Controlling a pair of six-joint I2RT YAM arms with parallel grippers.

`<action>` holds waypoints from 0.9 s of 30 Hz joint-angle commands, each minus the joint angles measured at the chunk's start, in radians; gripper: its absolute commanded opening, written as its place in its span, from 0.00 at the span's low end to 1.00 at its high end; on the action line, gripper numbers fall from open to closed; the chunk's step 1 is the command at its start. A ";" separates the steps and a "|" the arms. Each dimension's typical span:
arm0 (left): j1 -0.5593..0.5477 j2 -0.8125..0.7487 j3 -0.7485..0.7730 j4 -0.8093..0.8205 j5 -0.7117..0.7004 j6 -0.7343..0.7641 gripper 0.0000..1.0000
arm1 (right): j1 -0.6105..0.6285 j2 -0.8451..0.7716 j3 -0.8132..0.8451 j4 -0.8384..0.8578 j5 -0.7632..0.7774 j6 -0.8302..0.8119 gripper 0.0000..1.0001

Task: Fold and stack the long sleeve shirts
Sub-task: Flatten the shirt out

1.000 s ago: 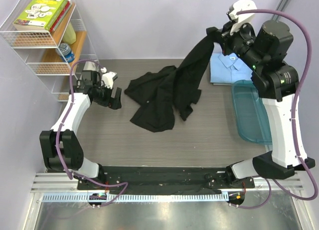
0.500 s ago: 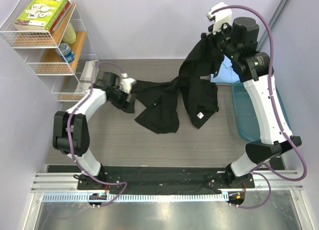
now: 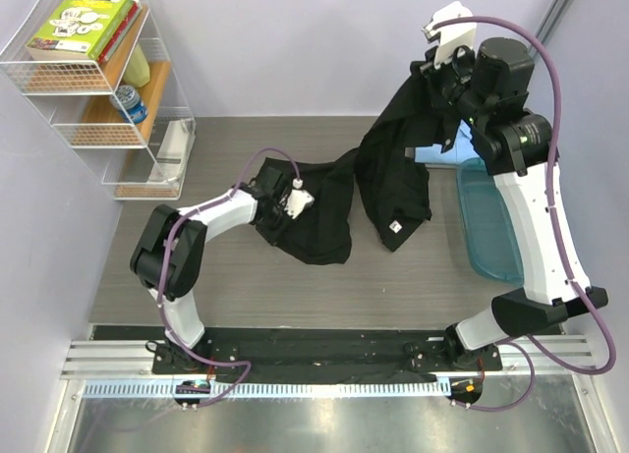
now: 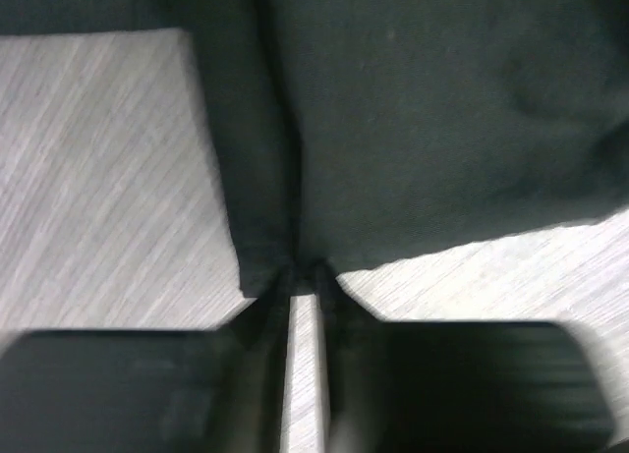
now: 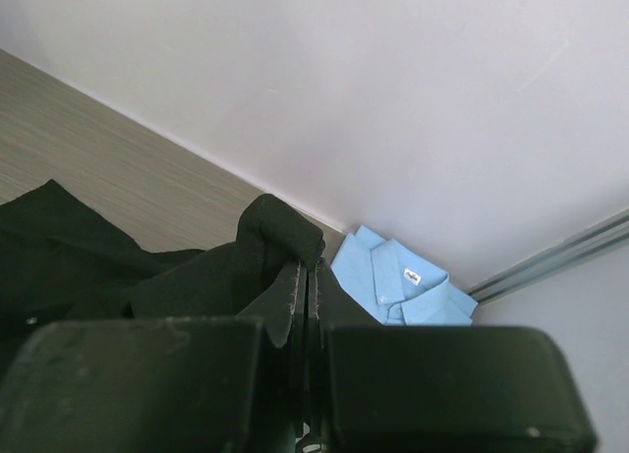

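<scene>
2 tight pinches on black shirt: left end effector low, right end effector aloft.

Left arm: mounted at the near edge of the tabletop, upper link rising toward the left edge, elbow sharply bent, forearm running low and nearly level toward the tabletop's middle. Left end effector down at tabletop height, fingers drawn almost together, tips pinching an edge of the black shirt.

Right arm: rises from the near edge, long link standing steeply upright along the right side, wrist bent back toward the far right corner. Right end effector held high, jaws fully closed, clamped on a bunched fold of the same black shirt.
</scene>
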 commanded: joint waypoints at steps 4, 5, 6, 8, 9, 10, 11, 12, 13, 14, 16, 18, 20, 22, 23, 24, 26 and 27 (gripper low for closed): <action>0.242 -0.277 0.035 -0.273 0.171 0.033 0.00 | -0.001 -0.147 -0.028 0.076 0.017 -0.050 0.01; 0.274 -0.320 0.037 -0.286 0.196 0.039 0.00 | -0.001 -0.162 -0.046 0.073 0.012 -0.060 0.01; 0.333 -0.401 0.041 -0.297 0.205 0.048 0.00 | -0.001 -0.176 -0.057 0.070 0.011 -0.061 0.01; 0.376 -0.440 0.061 -0.306 0.186 0.052 0.00 | -0.001 -0.220 -0.104 0.067 -0.017 -0.069 0.01; 0.376 -0.439 0.069 -0.305 0.176 0.053 0.00 | -0.001 -0.233 -0.120 0.060 -0.029 -0.069 0.01; 0.376 -0.424 0.078 -0.300 0.161 0.055 0.02 | -0.003 -0.243 -0.135 0.056 -0.044 -0.063 0.01; 0.376 -0.404 0.101 -0.279 0.115 0.029 0.09 | -0.001 -0.243 -0.162 0.050 -0.102 -0.055 0.01; 0.376 -0.381 0.116 -0.265 0.068 0.000 0.20 | -0.001 -0.240 -0.175 0.029 -0.133 -0.057 0.01; 0.381 -0.324 0.135 -0.259 0.040 -0.016 0.40 | 0.000 -0.228 -0.187 0.021 -0.155 -0.055 0.01; 0.399 -0.304 0.173 -0.256 0.037 -0.034 0.48 | 0.000 -0.219 -0.211 0.017 -0.172 -0.051 0.01; 0.420 -0.307 0.179 -0.236 0.052 -0.045 0.67 | 0.000 -0.182 -0.219 -0.011 -0.175 -0.047 0.01; 0.424 -0.351 0.133 -0.257 0.189 0.029 0.73 | 0.002 -0.161 -0.213 -0.058 -0.181 -0.044 0.01; 0.411 -0.431 0.094 -0.320 0.303 0.105 0.77 | -0.001 -0.158 -0.228 -0.080 -0.192 -0.040 0.01; 0.372 -0.483 0.012 -0.406 0.325 0.188 0.75 | 0.000 -0.168 -0.279 -0.072 -0.199 -0.034 0.01; 0.302 -0.530 -0.023 -0.427 0.314 0.206 0.74 | 0.002 -0.176 -0.294 -0.069 -0.199 -0.032 0.01; 0.255 -0.561 -0.084 -0.446 0.291 0.219 0.72 | 0.002 -0.177 -0.307 -0.068 -0.196 -0.032 0.01; 0.090 -0.632 -0.156 -0.443 0.216 0.208 0.69 | 0.002 -0.174 -0.339 -0.063 -0.175 -0.031 0.01; 0.028 -0.644 -0.219 -0.435 0.181 0.197 0.66 | 0.002 -0.168 -0.348 -0.059 -0.164 -0.032 0.01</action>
